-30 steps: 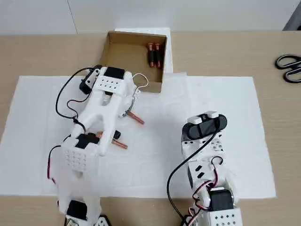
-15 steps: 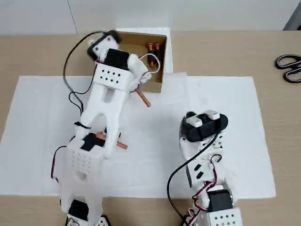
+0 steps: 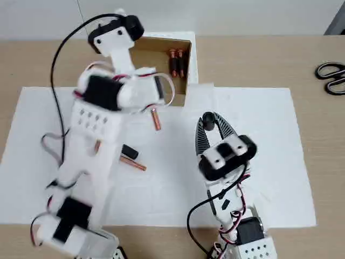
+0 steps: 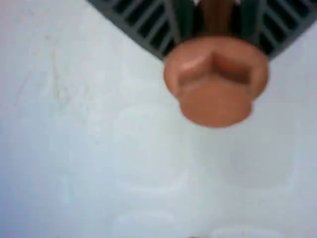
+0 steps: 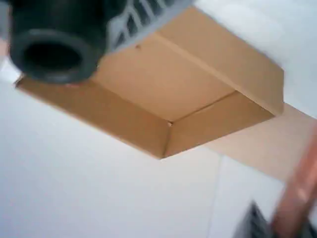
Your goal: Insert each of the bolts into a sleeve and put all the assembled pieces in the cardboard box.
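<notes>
My left gripper (image 3: pixel 154 110) hangs above the white sheet just in front of the cardboard box (image 3: pixel 141 59), shut on a copper bolt (image 3: pixel 156 119). In the left wrist view the bolt's hexagonal head (image 4: pixel 216 82) sticks out from between the dark fingers (image 4: pixel 141 20). My right gripper (image 3: pixel 211 126) is raised to the right of it, shut on a black sleeve (image 5: pixel 52 49) whose open bore faces the camera. Two assembled pieces (image 3: pixel 177 62) lie in the box's far right corner. A loose black sleeve (image 3: pixel 129 152) and a copper bolt (image 3: pixel 132 163) lie on the sheet beside the left arm.
A white paper sheet (image 3: pixel 269 135) covers the middle of the wooden table. Black scissors (image 3: pixel 331 76) lie at the far right edge. Another copper piece (image 3: pixel 97 145) peeks out beside the left arm. The box wall (image 5: pixel 148 134) stands close ahead in the right wrist view.
The left arm has lifted and swung, bringing the bolt back from the box's front wall toward the middle. The right arm has risen and stretched forward, its gripper now pointing toward the bolt.
</notes>
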